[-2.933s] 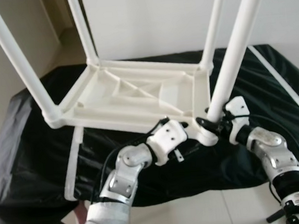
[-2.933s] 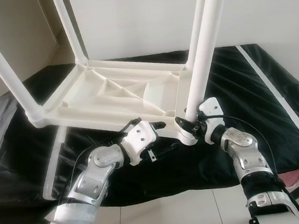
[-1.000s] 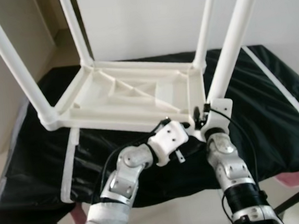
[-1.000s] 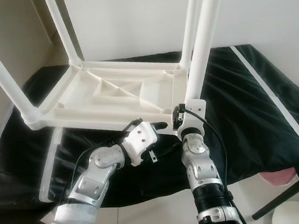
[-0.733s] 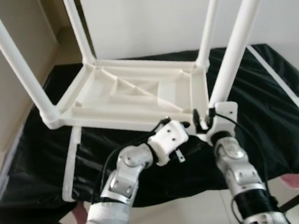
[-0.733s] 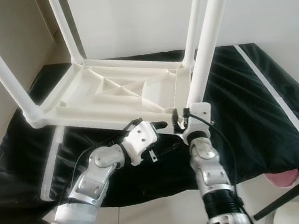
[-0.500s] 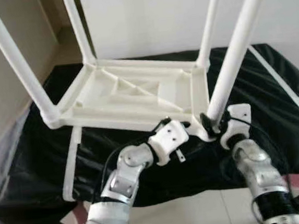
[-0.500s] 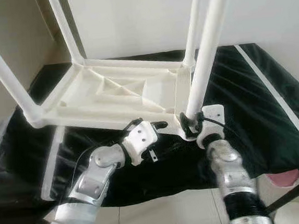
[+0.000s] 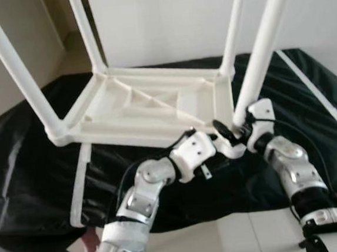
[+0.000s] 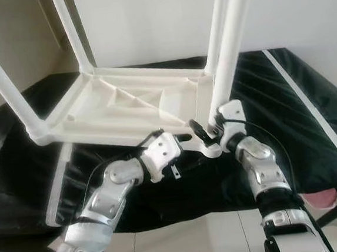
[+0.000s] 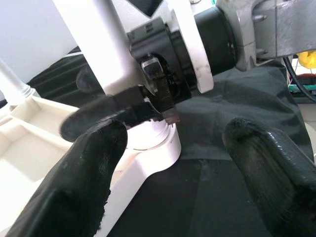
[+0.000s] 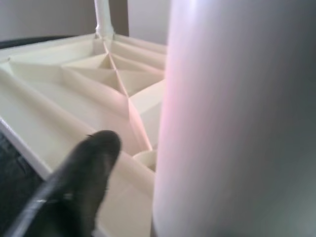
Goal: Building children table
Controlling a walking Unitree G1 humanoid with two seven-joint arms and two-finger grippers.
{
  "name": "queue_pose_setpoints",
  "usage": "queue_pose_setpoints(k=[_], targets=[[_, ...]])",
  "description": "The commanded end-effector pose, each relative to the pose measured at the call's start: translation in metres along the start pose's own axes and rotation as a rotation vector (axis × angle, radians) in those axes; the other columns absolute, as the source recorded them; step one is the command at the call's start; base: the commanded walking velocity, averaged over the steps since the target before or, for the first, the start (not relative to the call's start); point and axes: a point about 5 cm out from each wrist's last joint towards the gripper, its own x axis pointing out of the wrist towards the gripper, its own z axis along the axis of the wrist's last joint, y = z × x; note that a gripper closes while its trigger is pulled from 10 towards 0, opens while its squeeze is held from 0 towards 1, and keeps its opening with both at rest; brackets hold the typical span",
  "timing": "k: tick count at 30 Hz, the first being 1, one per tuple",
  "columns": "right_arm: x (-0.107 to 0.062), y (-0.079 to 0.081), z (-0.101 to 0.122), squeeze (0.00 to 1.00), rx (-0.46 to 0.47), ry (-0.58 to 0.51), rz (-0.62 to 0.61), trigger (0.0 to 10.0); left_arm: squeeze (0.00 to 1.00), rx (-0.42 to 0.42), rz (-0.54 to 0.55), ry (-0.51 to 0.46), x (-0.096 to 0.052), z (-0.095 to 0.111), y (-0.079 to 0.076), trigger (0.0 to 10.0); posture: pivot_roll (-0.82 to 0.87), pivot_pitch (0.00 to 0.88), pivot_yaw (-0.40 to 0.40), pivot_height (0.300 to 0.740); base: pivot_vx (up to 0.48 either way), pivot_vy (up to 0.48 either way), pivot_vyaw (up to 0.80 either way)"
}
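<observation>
Right claw swung back, smooth tubular table leg

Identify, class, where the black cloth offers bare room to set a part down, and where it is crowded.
Bare black cloth lies left of the upturned table top, beyond the white strip, and to the right between the near right leg and the cloth's white edge band. The near right corner is crowded: left gripper and right gripper meet there.

light: soft, bright daylight | head views: slightly hazy | wrist views: near parts blurred
</observation>
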Motion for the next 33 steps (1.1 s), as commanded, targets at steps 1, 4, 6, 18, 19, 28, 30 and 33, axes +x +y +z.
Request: queue_pose_setpoints(k=[1, 4, 6, 18, 19, 28, 30, 33], targets=[[-0.001, 0.003, -0.012, 0.00, -0.016, 0.064, 0.043, 0.0, 0.00, 0.005, 0.139, 0.015, -0.003, -0.002, 0.008, 10.0, -0.06, 0.000, -0.010, 0.740, 0.000, 0.000, 0.00], [-0.004, 0.002, -0.016, 0.00, -0.013, 0.078, 0.053, 0.0, 0.00, 0.004, 0.148, 0.018, -0.005, -0.003, 0.009, 10.0, -0.06, 0.000, -0.010, 0.740, 0.000, 0.000, 0.00], [-0.006, 0.001, -0.020, 0.00, -0.008, 0.088, 0.057, 0.0, 0.00, 0.001, 0.155, 0.022, -0.006, -0.004, 0.009, 10.0, -0.04, 0.000, -0.019, 0.740, 0.000, 0.000, 0.00], [-0.008, -0.009, -0.022, 0.00, -0.005, 0.118, -0.055, 10.0, 0.00, 0.003, 0.146, 0.015, -0.004, -0.003, 0.009, 10.0, -0.06, 0.000, -0.006, 0.740, 0.000, 0.000, 0.00], [-0.007, -0.009, -0.022, 0.00, 0.000, 0.127, -0.104, 10.0, 0.00, 0.002, 0.143, 0.014, -0.003, -0.003, 0.009, 10.0, -0.06, 0.000, -0.003, 0.740, 0.000, 0.000, 0.00], [-0.005, -0.002, -0.027, 0.00, 0.111, 0.159, -0.317, 10.0, 0.00, -0.001, 0.132, 0.013, -0.004, -0.003, 0.007, 10.0, -0.07, 0.000, 0.007, 0.740, 0.000, 0.000, 0.00], [-0.004, 0.004, -0.028, 0.00, 0.164, 0.160, -0.380, 10.0, 0.00, -0.001, 0.129, 0.015, -0.004, -0.003, 0.007, 10.0, -0.07, 0.000, 0.009, 0.740, 0.000, 0.000, 0.00], [-0.003, 0.012, -0.032, 0.00, 0.211, 0.167, -0.453, 10.0, 0.00, 0.000, 0.127, 0.016, -0.005, -0.003, 0.007, 10.0, -0.07, 0.000, 0.012, 0.740, 0.000, 0.000, 0.00]])
